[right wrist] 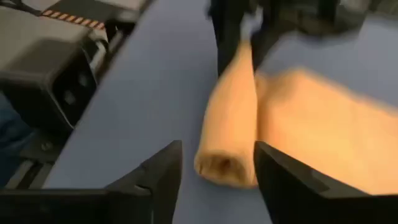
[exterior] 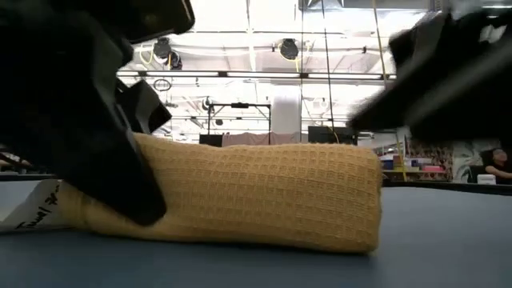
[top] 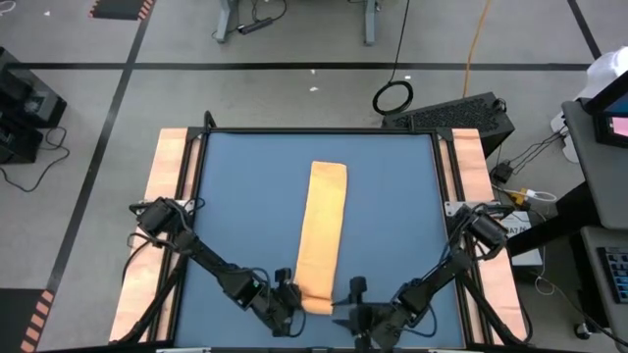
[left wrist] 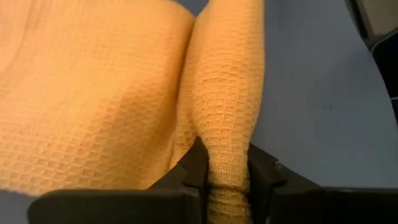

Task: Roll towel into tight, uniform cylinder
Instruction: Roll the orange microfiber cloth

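We are viewing the towel (top: 324,227) lying lengthwise down the counter (top: 235,196), its rolled end nearest us. The left claw (left wrist: 225,177) is clamping one end of that roll; the right claw (right wrist: 217,171) is standing apart just beyond the other end.

My table (top: 245,196) has a blue top with pale wooden strips along its left and right sides. The only thing lying on it is the towel (top: 324,226), an orange-yellow strip running down the middle from the far half toward my near edge, where its end is rolled up.
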